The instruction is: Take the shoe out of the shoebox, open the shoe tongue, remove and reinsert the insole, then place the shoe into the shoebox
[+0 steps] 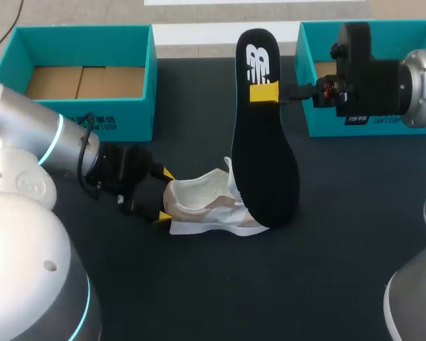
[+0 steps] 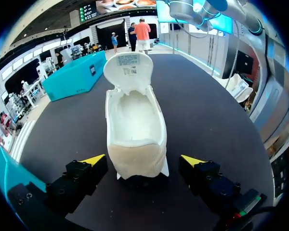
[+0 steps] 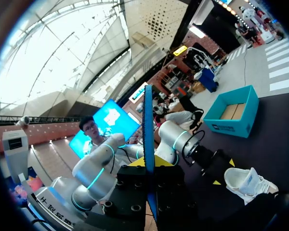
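With twelve o'clock at the far edge of the dark table (image 1: 341, 270), a cream shoe (image 1: 206, 207) lay near the middle, its heel toward nine o'clock. Its tongue (image 2: 128, 67) was pulled up and open. Our left gripper (image 1: 163, 195) sat at the heel, released. Its yellow fingertips (image 2: 94, 160) flanked the heel, and our left wrist view showed gaps between them and the shoe. Our right gripper (image 1: 264, 93) came in from three o'clock, clenched on a black insole (image 1: 266, 163) near its heel end. The insole ran from there toward six o'clock, its toe end over the shoe's front half. We could not tell whether the two touched. A left shoebox (image 1: 113, 121) stood open at ten o'clock, and a right shoebox (image 1: 323, 122) stood at two o'clock behind the right gripper.
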### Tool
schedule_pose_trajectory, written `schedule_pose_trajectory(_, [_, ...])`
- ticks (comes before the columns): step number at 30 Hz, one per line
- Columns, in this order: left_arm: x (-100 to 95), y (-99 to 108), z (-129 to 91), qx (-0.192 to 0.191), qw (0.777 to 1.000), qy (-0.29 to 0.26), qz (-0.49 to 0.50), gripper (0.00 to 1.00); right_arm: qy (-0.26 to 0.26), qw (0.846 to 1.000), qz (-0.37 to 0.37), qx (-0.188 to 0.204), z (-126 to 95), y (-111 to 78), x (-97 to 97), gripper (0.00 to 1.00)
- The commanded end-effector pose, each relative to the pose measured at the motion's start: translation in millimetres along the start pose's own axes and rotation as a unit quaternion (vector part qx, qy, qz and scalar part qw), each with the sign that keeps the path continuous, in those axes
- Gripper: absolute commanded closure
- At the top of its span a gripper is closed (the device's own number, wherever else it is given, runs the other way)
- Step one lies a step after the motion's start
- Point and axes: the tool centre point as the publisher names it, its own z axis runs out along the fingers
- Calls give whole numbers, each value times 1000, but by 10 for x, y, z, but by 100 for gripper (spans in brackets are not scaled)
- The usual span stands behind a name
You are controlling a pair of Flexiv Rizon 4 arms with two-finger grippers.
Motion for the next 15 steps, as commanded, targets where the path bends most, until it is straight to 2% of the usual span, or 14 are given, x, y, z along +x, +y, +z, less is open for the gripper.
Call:
schedule_pose_trajectory(1, [-81, -97, -87, -109, 994, 6, -8, 0, 0, 1000, 0, 0, 24, 5, -9, 100])
schedule_pose_trajectory(2, [-89, -109, -105, -131, 991, -23, 6, 0, 0, 1000, 0, 0, 24, 5, -9, 100])
schedule_pose_trajectory(3, [-90, -122, -129, -109, 994, -29, 11, 0, 0, 1000, 0, 0, 24, 5, -9, 100])
schedule_pose_trajectory(11, [-90, -122, -129, -109, 994, -29, 11, 0, 0, 1000, 0, 0, 24, 5, -9, 100])
schedule_pose_trajectory(15, [-136, -249, -197, -150, 988, -28, 12, 0, 0, 1000, 0, 0, 24, 5, -9, 100])
